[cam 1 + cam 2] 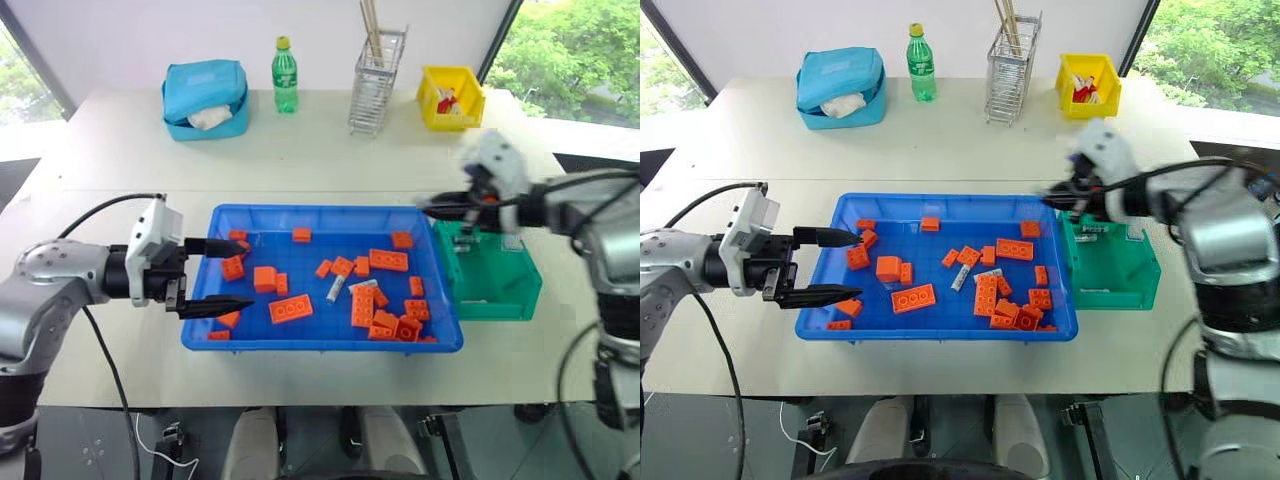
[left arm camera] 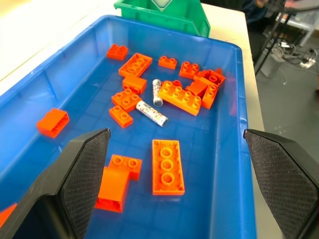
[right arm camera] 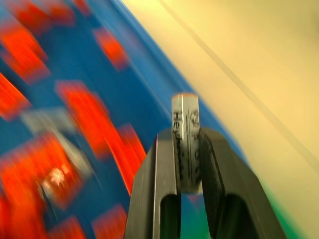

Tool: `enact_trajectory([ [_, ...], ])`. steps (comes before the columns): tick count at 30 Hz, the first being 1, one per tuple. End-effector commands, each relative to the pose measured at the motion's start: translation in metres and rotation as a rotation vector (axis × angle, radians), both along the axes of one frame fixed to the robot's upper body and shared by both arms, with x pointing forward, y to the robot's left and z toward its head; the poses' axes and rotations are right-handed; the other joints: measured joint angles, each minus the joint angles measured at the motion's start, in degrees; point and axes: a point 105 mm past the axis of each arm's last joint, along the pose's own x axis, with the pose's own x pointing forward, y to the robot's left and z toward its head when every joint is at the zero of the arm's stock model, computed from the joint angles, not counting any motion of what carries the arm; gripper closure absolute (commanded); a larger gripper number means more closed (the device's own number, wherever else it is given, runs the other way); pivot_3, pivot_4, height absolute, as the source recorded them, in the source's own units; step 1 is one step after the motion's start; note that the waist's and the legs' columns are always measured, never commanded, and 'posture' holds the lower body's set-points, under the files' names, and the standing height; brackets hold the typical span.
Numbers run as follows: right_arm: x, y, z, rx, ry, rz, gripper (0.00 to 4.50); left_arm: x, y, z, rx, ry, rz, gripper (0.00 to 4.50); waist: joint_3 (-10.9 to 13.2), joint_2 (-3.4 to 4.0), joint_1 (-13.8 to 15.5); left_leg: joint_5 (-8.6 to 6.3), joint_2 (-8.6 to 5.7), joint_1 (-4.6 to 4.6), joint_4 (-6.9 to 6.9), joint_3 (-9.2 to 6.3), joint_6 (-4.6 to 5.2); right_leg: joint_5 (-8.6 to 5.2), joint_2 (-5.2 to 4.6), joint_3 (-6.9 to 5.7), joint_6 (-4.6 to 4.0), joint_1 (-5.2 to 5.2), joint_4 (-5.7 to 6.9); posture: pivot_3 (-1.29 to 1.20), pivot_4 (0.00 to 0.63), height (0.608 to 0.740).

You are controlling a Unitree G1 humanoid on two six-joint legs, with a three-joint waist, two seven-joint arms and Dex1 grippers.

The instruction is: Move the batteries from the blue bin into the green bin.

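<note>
The blue bin (image 1: 200,320) lies mid-table, strewn with orange bricks (image 1: 290,309). Two batteries (image 1: 336,289) (image 2: 152,113) rest side by side among the bricks near its middle. My left gripper (image 1: 242,272) stands open, reaching in over the bin's left wall above a few bricks, with nothing between its fingers (image 2: 84,169). My right gripper (image 1: 440,208) hovers over the bin's far right corner, beside the green bin (image 1: 495,285). It is shut on a battery (image 3: 185,144), which sticks out past the fingertips. The green bin touches the blue bin's right wall.
Along the table's far edge stand a light-blue pouch (image 1: 205,98), a green bottle (image 1: 285,75), a wire rack (image 1: 377,75) with sticks and a yellow bin (image 1: 452,97). Bare tabletop surrounds the bins.
</note>
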Motion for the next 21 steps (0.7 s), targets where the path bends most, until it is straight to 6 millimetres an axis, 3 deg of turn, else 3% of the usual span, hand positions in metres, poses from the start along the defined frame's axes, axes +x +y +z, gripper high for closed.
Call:
enact_trajectory([
  [1, -0.01, -0.026, 0.007, -0.015, -0.036, -0.069, 4.46, 0.002, -0.004, 0.006, 0.0, -0.042, -0.03, 0.0, 0.0, 0.0, -0.3, 0.0, 0.01, 0.01, 0.0, 0.01, 0.0, 0.01, 0.02, 0.03, 0.0, -0.02, 0.01, 0.0, 0.15, 0.736],
  [3, -0.015, -0.035, -0.002, -0.022, -0.007, -0.099, 4.46, 0.004, -0.006, 0.006, -0.003, -0.046, -0.036, 0.0, 0.0, 0.0, -0.4, 0.0, 0.03, 0.07, 0.0, -0.05, 0.01, 0.01, 0.08, 0.04, 0.01, 0.03, 0.03, 0.0, 0.15, 0.736],
  [7, -0.018, -0.035, -0.012, -0.043, -0.002, -0.093, 2.63, 0.006, -0.009, 0.006, -0.008, -0.05, -0.044, 0.0, 0.0, 0.0, -0.4, 0.0, 0.03, 0.1, 0.01, -0.05, 0.01, 0.01, 0.11, 0.07, 0.01, 0.02, 0.08, 0.0, 0.15, 0.736],
  [11, -0.01, -0.02, 0.004, -0.035, -0.062, -0.051, 0.78, 0.007, -0.01, 0.006, -0.007, -0.053, -0.05, 0.0, 0.0, 0.01, -0.2, 0.0, 0.03, 0.09, 0.02, -0.04, 0.01, 0.01, 0.1, 0.08, 0.01, 0.02, 0.07, 0.0, 0.15, 0.736],
  [13, -0.01, 0.011, 0.016, 0.022, -0.091, 0.062, 0.78, 0.008, -0.01, 0.007, -0.006, -0.057, -0.05, 0.0, 0.0, 0.01, -0.4, 0.0, 0.03, 0.09, 0.02, -0.04, 0.01, 0.01, 0.1, 0.08, 0.01, 0.01, 0.08, 0.0, 0.15, 0.736],
  [16, -0.016, 0.052, 0.017, 0.055, -0.08, 0.205, 0.78, 0.009, -0.011, 0.008, -0.006, -0.059, -0.05, 0.0, 0.0, 0.01, -0.3, 0.0, 0.08, 0.09, 0.0, -0.12, 0.01, 0.01, 0.19, 0.07, 0.01, -0.01, 0.09, 0.0, 0.15, 0.736],
  [19, -0.02, 0.092, -0.004, 0.096, -0.013, 0.305, 0.78, 0.009, -0.012, 0.01, -0.004, -0.064, -0.051, 0.0, 0.0, -0.02, 0.1, 0.0, 0.09, 0.08, -0.03, -0.14, 0.02, 0.0, 0.2, 0.04, -0.01, 0.01, 0.09, 0.0, 0.15, 0.736],
  [21, -0.024, 0.109, -0.015, 0.104, 0.018, 0.339, 0.78, 0.009, -0.012, 0.011, -0.002, -0.067, -0.05, 0.0, 0.0, -0.02, 0.2, 0.0, 0.08, 0.0, -0.01, -0.11, 0.02, 0.0, 0.15, 0.04, -0.02, -0.04, 0.09, 0.0, 0.15, 0.736],
])
